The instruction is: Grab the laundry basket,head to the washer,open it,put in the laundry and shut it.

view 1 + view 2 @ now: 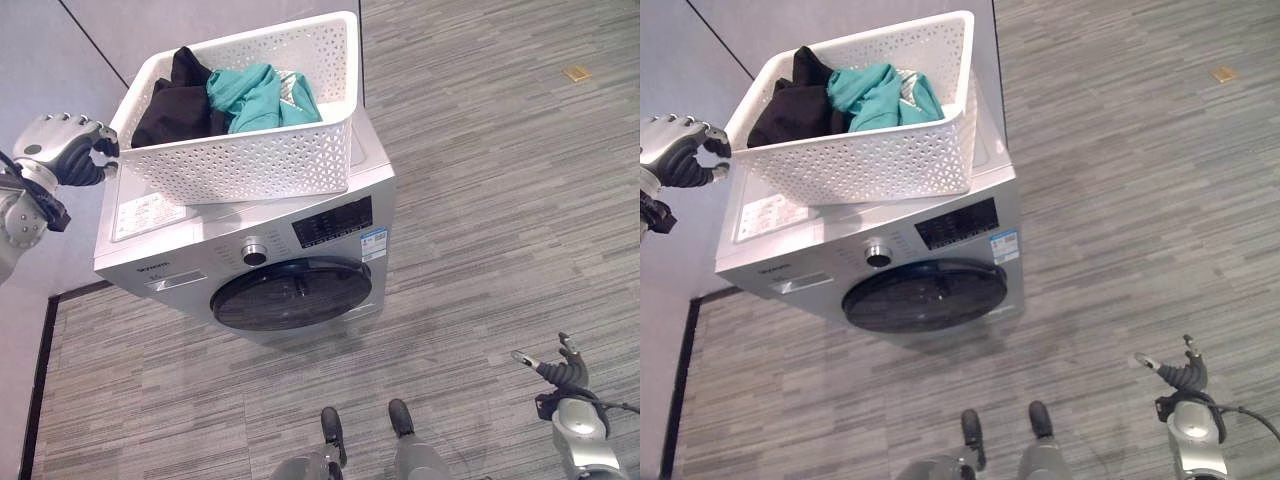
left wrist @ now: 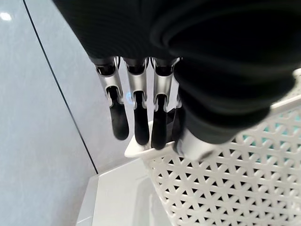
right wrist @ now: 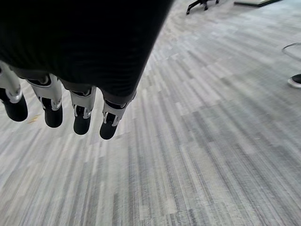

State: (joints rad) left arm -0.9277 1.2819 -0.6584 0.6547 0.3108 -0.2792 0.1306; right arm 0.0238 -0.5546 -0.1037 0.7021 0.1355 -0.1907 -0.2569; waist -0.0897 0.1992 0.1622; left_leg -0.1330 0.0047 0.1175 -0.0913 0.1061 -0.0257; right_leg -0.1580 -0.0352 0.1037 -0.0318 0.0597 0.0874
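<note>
The white lattice laundry basket (image 1: 250,160) stands on top of the silver washer (image 1: 340,215), holding a black garment (image 1: 180,100) and a teal one (image 1: 260,95). The washer's round dark door (image 1: 290,293) is closed. My left hand (image 1: 60,150) is at the basket's left corner. In the left wrist view its fingers (image 2: 136,113) and thumb are beside the basket's corner, not yet gripping it. My right hand (image 1: 565,375) hangs low at the right, well away from the washer, fingers (image 3: 51,103) relaxed above the floor.
A grey wall (image 1: 60,60) stands behind and left of the washer. A dark baseboard strip (image 1: 45,380) runs along the floor at left. Striped grey floor (image 1: 500,200) spreads to the right, with a small tan patch (image 1: 577,72) far off.
</note>
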